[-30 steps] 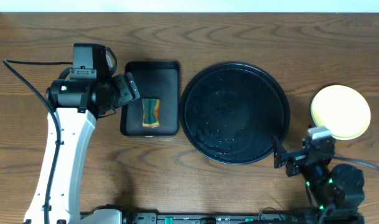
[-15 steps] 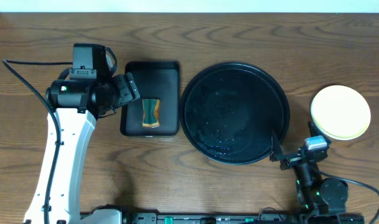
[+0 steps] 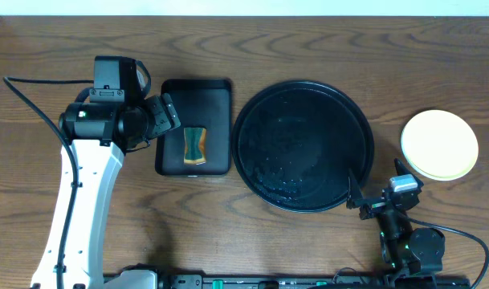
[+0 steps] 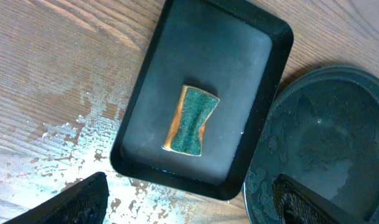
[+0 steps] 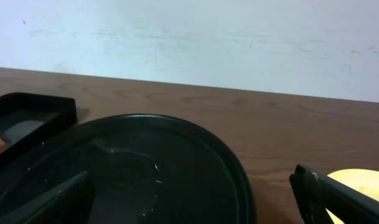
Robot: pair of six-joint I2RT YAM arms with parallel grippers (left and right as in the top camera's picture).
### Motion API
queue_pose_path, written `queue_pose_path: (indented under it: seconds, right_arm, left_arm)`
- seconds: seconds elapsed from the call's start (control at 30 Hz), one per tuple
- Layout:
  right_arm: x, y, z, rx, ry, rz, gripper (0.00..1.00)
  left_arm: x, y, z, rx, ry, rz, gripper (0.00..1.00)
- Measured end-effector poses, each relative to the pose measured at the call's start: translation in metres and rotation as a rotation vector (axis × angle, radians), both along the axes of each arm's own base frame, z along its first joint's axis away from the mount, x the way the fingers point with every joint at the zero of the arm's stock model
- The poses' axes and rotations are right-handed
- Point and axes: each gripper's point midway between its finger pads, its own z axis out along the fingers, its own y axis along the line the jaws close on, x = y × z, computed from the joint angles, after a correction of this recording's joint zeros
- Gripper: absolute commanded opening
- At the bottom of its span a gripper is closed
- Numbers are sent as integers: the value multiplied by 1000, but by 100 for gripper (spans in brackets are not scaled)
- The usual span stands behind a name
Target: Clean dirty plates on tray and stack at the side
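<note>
Yellow plate (image 3: pixel 439 144) lies on the table (image 3: pixel 308 40) just right of the round tray (image 3: pixel 303 136) (wet, droplets visible), not touching it; sponge (image 3: pixel 195 147) in rectangular tray (image 3: pixel 216 96); left end effector (image 4: pixel 188 193) released above it; right end effector (image 5: pixel 190 186) released, well above the table by the round tray's near rim.

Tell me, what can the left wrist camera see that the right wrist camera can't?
Only the left wrist view shows the green sponge from above, lying in the small tray, and water splashes on the table. Only the right wrist view shows the pale wall and the edge of the yellow plate. Both show the big round tray, which looks wet, and part of the small tray.
</note>
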Motion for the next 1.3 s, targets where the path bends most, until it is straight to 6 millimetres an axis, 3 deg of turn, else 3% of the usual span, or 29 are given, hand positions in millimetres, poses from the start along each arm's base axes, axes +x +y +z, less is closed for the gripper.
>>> queue_pose_path:
  seconds: [0.33, 0.43, 0.63, 0.9, 1.0, 1.3]
  right_arm:
    - [0, 0, 0, 0, 0, 0, 99]
    - [0, 0, 0, 0, 0, 0, 99]
    - [0, 0, 0, 0, 0, 0, 99]
    - [0, -1, 0, 0, -1, -5, 99]
    - [0, -1, 0, 0, -1, -5, 99]
    - [0, -1, 0, 0, -1, -7, 99]
  left_arm:
    - [0, 0, 1, 0, -2, 0, 85]
    - [-4, -2, 10, -1, -33, -8, 85]
    - [-47, 2, 59, 30, -234, -26, 85]
    - [-90, 23, 115, 101, -761, 47, 85]
    - [-99, 28, 109, 116, -888, 72, 85]
    - [-109, 31, 52, 121, -1051, 93, 85]
